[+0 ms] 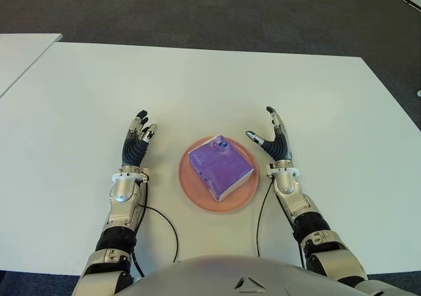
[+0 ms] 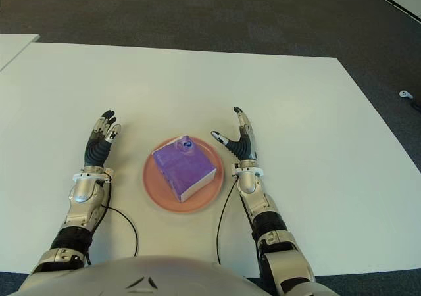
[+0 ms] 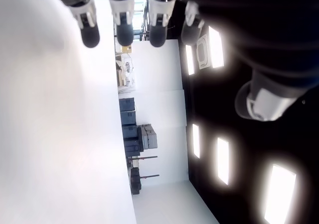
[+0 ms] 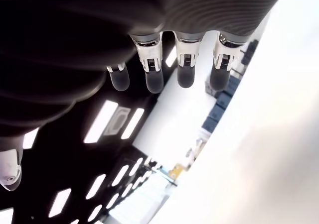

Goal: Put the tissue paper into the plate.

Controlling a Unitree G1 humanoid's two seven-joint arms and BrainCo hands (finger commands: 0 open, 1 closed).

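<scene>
Flanking the plate [image 1: 197, 194], left hand [image 1: 137, 145] and right hand [image 1: 275, 140] spread and empty, clear of the resting tissue paper [image 1: 220, 168].

Tissue pack [image 1: 220, 170] in plate [image 1: 195, 195]

The left hand [image 3: 134, 15] shows straight fingers [image 3: 90, 32] above the white table [image 3: 55, 134], holding nothing.
</scene>
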